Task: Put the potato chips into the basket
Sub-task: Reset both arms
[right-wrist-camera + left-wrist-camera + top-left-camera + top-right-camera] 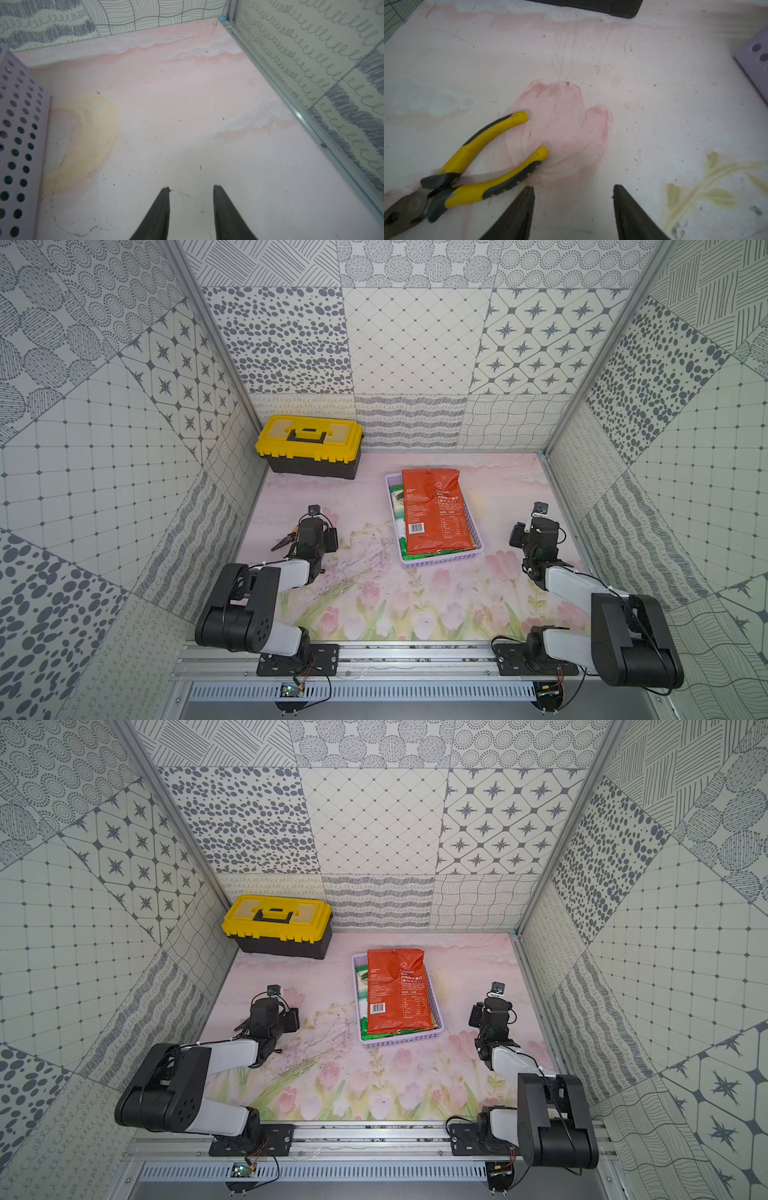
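The potato chips lie stacked in the basket (pixel 440 562), which sits right of centre toward the far side of the flowered mat (pixel 374 593). An orange-red bag (pixel 436 510) is on top, label side up, with green bags (pixel 397 497) showing at its left and near edges. I see no bag loose on the mat, so the job looks as good as finished. How many bags lie underneath I cannot tell.

What is left, I would say, is to keep both arms off the pile, since the top bag rides high over the far wall.

The left gripper (pixel 574 187) is spread wide and empty, low over the mat on the left. The right gripper (pixel 191 187) is parted less and is also empty, on the right.

The left wrist view shows yellow-handled pliers (pixel 483 153) just beside the left gripper; in both top views the arm half hides them. The right wrist view shows green through the holes in the basket wall. Only the top views show the pile and the toolbox's yellow lid (pixel 309 450) at far left.
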Robot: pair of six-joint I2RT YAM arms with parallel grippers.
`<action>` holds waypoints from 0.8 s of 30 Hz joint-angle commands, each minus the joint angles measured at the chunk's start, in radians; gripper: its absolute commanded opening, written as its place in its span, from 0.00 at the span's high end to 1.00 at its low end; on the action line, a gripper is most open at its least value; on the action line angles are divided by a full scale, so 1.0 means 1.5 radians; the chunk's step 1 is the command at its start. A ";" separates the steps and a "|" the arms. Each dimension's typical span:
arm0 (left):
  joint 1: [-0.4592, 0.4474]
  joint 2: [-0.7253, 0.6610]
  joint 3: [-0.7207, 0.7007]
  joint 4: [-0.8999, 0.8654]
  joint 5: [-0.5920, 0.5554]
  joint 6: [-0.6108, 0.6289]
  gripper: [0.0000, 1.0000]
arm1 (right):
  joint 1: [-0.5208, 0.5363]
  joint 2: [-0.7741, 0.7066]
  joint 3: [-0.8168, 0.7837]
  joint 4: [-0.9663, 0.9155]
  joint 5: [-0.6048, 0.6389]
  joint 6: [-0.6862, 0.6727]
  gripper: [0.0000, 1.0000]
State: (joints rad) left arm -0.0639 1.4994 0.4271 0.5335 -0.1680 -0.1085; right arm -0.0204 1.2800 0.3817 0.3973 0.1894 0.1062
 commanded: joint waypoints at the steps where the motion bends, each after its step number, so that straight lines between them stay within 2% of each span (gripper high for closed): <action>1: 0.007 0.047 -0.016 0.215 0.074 0.045 0.35 | -0.005 0.030 0.026 0.090 -0.053 -0.056 0.62; 9: 0.008 0.047 -0.014 0.210 0.077 0.044 0.32 | -0.020 0.090 0.066 0.110 -0.064 -0.076 0.60; 14: 0.010 0.047 -0.014 0.210 0.079 0.044 0.32 | -0.052 0.107 0.094 0.073 -0.114 -0.060 0.60; 20: 0.009 0.047 -0.013 0.210 0.078 0.044 0.31 | -0.044 0.057 0.047 0.101 -0.135 -0.038 0.60; 24: 0.010 0.047 -0.013 0.210 0.079 0.044 0.30 | -0.005 0.063 0.042 0.131 -0.139 -0.036 0.60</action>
State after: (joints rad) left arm -0.0586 1.5642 0.4065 0.7914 -0.0738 -0.0570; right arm -0.0658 1.3823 0.4572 0.5117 0.0036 0.0383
